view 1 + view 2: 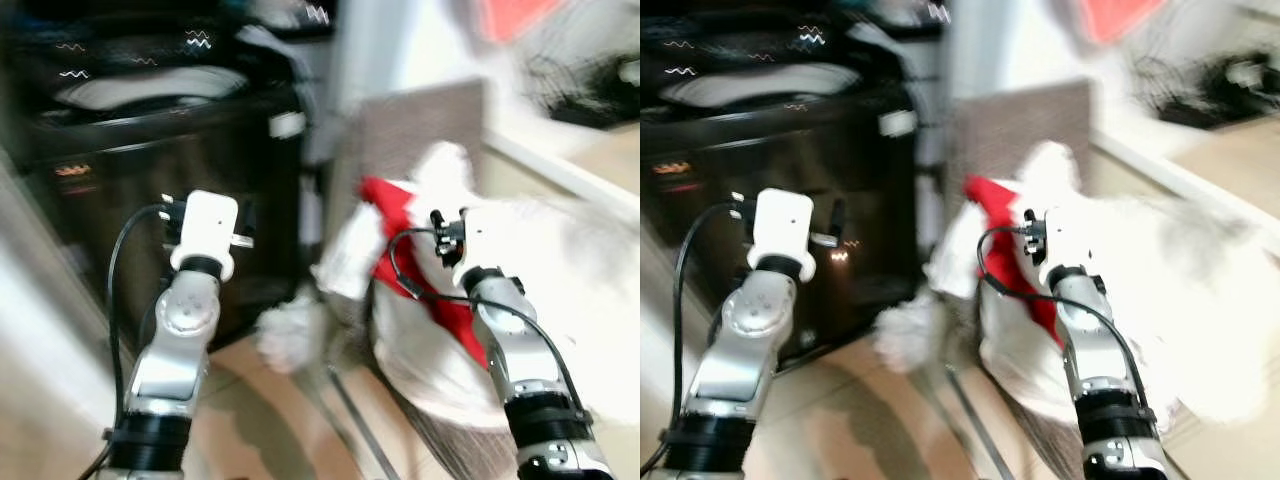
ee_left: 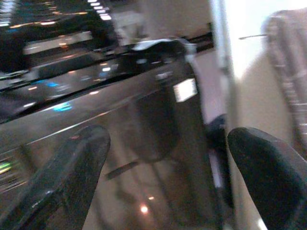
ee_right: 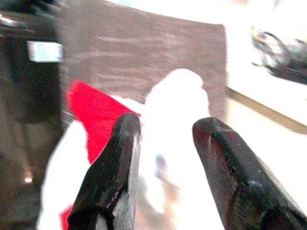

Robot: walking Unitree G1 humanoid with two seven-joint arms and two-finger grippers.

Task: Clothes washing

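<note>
A blurred heap of white clothes (image 1: 560, 290) with a red garment (image 1: 400, 240) lies on a brownish chair (image 1: 420, 130) at three o'clock of the black washing machine (image 1: 150, 170). The right gripper (image 3: 165, 158), fingers apart, hovers over the heap, red cloth at its nine o'clock. The left gripper (image 2: 163, 182), spread wide, faces the machine's dark front.

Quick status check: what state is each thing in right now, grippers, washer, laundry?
Left gripper: open, empty, facing the washer front.
Right gripper: open, over the clothes, gripping nothing.
Black washing machine: lid state unclear through blur.
White clothes: heaped loose.
Red garment: lying in the heap.
</note>
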